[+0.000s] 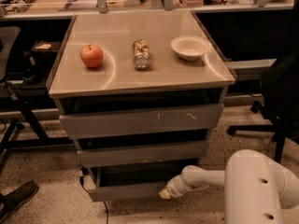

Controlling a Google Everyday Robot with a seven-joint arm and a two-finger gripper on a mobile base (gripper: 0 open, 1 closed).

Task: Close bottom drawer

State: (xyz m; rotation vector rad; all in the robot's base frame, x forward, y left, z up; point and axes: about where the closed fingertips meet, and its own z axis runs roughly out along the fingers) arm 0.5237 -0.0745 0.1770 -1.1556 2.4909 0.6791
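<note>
While the smooth tan counter (140,76) stands in the middle of the room, three things sit on it in a row: a red apple (91,55) on the left, a squashed can (140,54) lying in the middle, and a white bowl (189,47) on the right. They are well apart from each other.

Under the counter are three grey drawers, and all three stick out a bit. The top drawer (140,120) is the widest and has pale scratches. The middle drawer (142,154) is less wide. The bottom drawer (124,190) is the narrowest, sits low near the floor (42,167), and its dark inside shows.

The gripper (164,193) is at the right end of the bottom drawer's front, on the white arm (201,178) that comes in from the lower right. How far open the gripper is, I cannot tell.

The floor is speckled. A black chair (280,92) stands close on the right. A dark shoe (16,197) lies at the lower left, and a thin cable (106,211) runs under the drawers. Long desks (56,6) line the back.
</note>
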